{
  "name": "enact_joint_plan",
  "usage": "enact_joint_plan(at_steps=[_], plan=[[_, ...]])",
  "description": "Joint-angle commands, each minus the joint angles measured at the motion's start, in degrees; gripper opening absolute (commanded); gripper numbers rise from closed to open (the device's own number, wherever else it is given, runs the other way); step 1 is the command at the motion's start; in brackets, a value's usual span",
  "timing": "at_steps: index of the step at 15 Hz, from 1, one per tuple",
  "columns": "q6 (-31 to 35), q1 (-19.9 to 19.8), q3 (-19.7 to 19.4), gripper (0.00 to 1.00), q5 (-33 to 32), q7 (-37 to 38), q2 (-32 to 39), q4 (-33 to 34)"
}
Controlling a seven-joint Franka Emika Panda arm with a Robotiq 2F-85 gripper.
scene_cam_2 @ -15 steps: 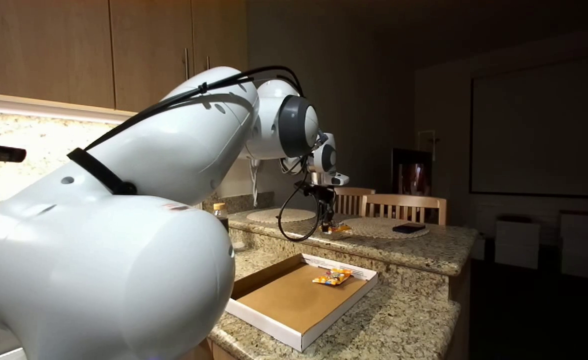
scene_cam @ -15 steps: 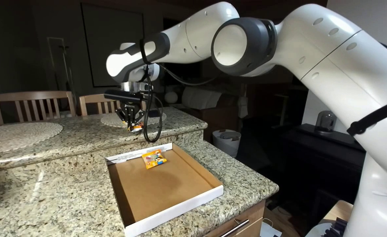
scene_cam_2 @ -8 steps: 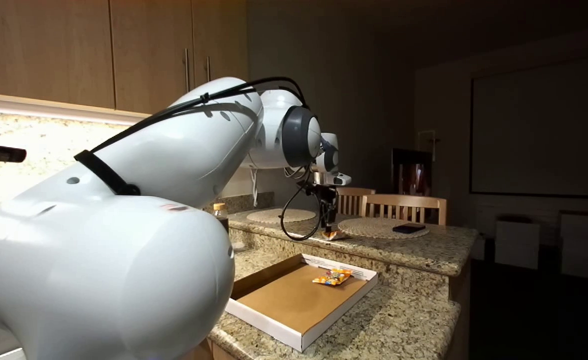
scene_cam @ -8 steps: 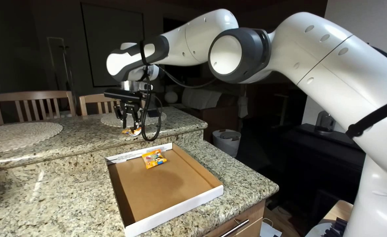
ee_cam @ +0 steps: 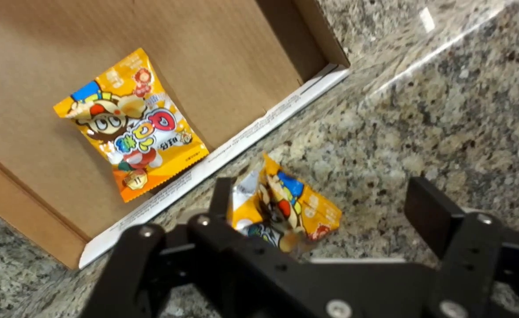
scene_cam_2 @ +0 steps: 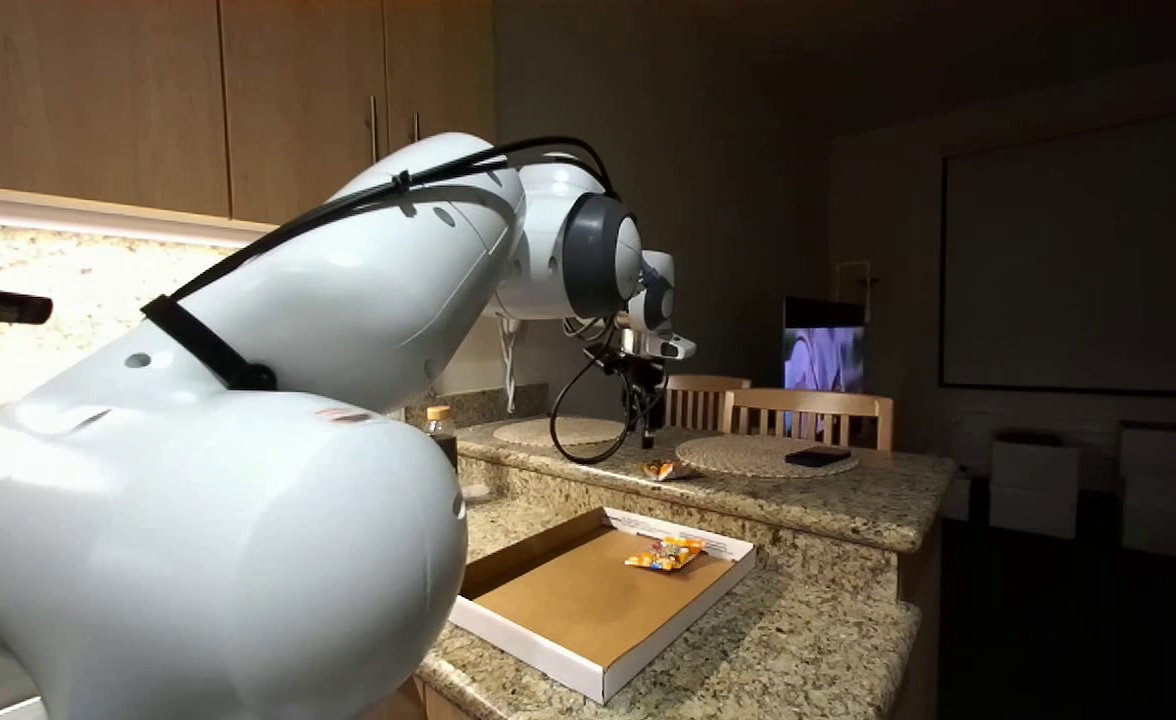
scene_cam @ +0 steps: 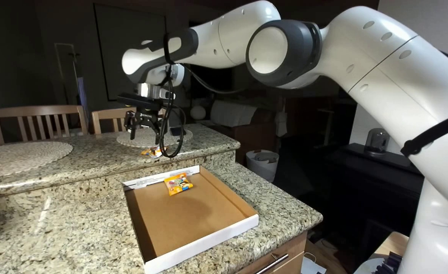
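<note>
The end effector [scene_cam: 145,137] — spread wide — hangs above a crumpled orange packet [ee_cam: 303,205] on the raised worktop [scene_cam: 102,152].

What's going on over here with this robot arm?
A robot arm has its gripper open above a crumpled orange packet that lies on the raised counter. The gripper holds nothing, and the exterior views show it apart from the packet. A second orange packet, with cartoon print on it, lies inside a shallow cardboard box on the lower counter.
</note>
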Motion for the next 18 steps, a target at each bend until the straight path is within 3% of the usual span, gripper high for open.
enact_joint_plan(at_steps=[1,11,18], plan=[[-0.8,-2.7,3.0,1.0,4.5,-2.6,-6.5,-12.0],[1.1,-2.3,-1.7,1.0,7.6,0.3,-11.7,-29.0],[5.9,0.3,-4.9,1.0,4.9,5.6,-9.2,-32.2]])
